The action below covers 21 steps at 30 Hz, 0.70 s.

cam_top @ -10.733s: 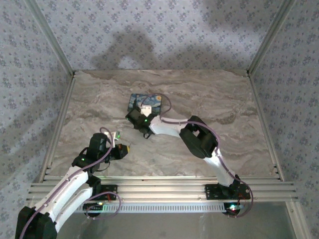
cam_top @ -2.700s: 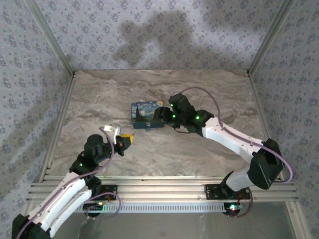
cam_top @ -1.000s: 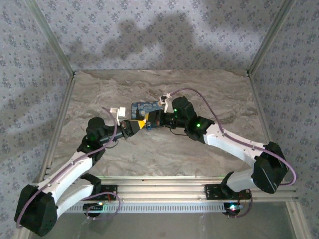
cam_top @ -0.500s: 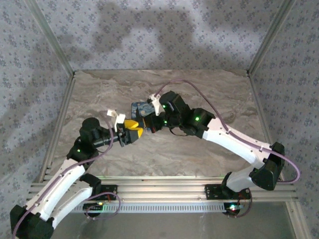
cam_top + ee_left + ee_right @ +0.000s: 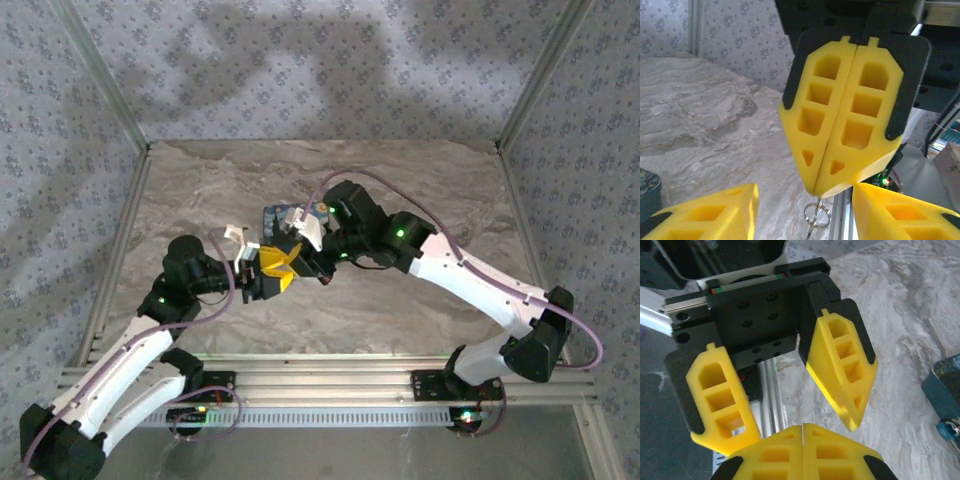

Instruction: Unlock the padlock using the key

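The padlock (image 5: 276, 217) sits mid-bench (image 5: 420, 180), just behind my hands. My right hand (image 5: 817, 186) is pressed together on the key ring (image 5: 816, 215), facing my left hand (image 5: 805, 422), whose fingers stand apart.

The padlock (image 5: 272, 218) is largely hidden behind the right hand (image 5: 282, 265) and its wrist.

Looked down on a grey-beige, marble-patterned bench (image 5: 200, 190), boxed in by three walls (image 5: 320, 90) papered in pale floral print. Joined at aluminium corner posts (image 5: 100, 75); ended nearest in slotted aluminium rails (image 5: 330, 380). Carried soft shadows (image 5: 290, 40) high on the back wall.
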Available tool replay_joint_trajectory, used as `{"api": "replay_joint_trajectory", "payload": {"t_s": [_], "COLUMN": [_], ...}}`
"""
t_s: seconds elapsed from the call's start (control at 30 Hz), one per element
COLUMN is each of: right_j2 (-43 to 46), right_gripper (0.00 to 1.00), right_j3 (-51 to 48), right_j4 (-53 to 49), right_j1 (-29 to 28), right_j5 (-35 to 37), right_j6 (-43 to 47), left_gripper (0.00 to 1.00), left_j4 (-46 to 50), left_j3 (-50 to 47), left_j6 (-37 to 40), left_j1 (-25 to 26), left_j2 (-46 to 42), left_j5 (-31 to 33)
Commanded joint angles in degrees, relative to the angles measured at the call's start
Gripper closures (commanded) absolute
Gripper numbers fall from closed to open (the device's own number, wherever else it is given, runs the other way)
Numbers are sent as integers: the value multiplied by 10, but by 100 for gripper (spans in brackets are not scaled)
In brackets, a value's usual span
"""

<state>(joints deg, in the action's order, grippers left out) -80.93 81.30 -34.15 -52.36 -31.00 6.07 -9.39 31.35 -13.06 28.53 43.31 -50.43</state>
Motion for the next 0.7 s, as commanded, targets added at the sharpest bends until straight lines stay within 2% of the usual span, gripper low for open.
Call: {"api": "replay_joint_trajectory", "payload": {"t_s": [0.0,0.07,0.17,0.33,0.47,0.6,0.67], "right_j2": [23,26,27,25,24,19,12], "right_gripper": [100,100,100,100,100,100,92], "right_j3": [-9,-15,-20,-35,-43,-46,-46], "right_j4": [63,83,93,117,132,148,151], "right_j1": [21,31,38,48,53,57,57], "right_j5": [-108,-128,-149,-180,-186,-160,-153], "right_j6": [24,13,8,-8,-20,-57,-73], "left_gripper": [53,60,79,100,100,100,100], "left_j4": [-64,-73,-79,-83,-76,-27,-1], "left_j3": [13,14,16,21,19,24,30], "left_j6": [-22,-26,-24,-24,-22,1,13], "left_j1": [6,7,9,10,11,10,10], "left_j2": [15,22,30,40,35,22,19], "left_j5": [-34,-37,-36,-37,-22,21,39]}}
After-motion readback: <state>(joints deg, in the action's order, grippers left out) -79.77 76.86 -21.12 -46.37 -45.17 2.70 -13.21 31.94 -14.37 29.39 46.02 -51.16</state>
